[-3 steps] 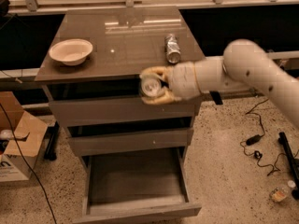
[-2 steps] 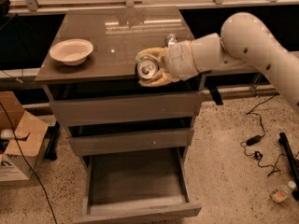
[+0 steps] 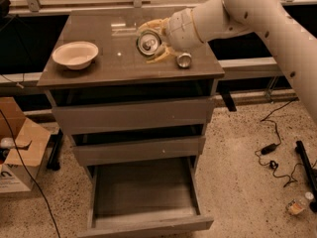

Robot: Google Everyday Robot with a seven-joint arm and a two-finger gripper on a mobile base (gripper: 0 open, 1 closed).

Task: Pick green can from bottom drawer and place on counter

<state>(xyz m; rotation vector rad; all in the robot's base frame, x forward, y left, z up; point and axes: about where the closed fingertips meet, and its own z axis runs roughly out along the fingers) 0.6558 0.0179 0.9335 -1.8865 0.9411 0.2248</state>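
Lifted from in front of the drawer fronts a second ago, the end effector point(image 3: 151, 41) now hovers over the desk point(image 3: 114, 72) at the upper middle of the frame, its pale fingers point(image 3: 160, 58) clamped around the green can point(image 3: 147, 43). The can does not touch the glossy top. Below, at the foot of the frame, the bottom drawer point(image 3: 143, 197) stands pulled out with nothing on its dark floor. The can is not upright: its shiny silver top and pull tab face the camera, toward the lower left, and its long axis runs back from there toward the wrist at upper right, closer to lying than to standing. Placing it well probably means rolling the wrist until the base points down, then lowering onto the bare patch between the white bowl point(image 3: 75, 54) at left and the silver-grey can point(image 3: 184, 60) lying just beside the lower finger. Release looks safest only once the base sits flat, since a can let go on its side could roll on so smooth a surface, and the neighbouring can could be knocked as the fingers spread.
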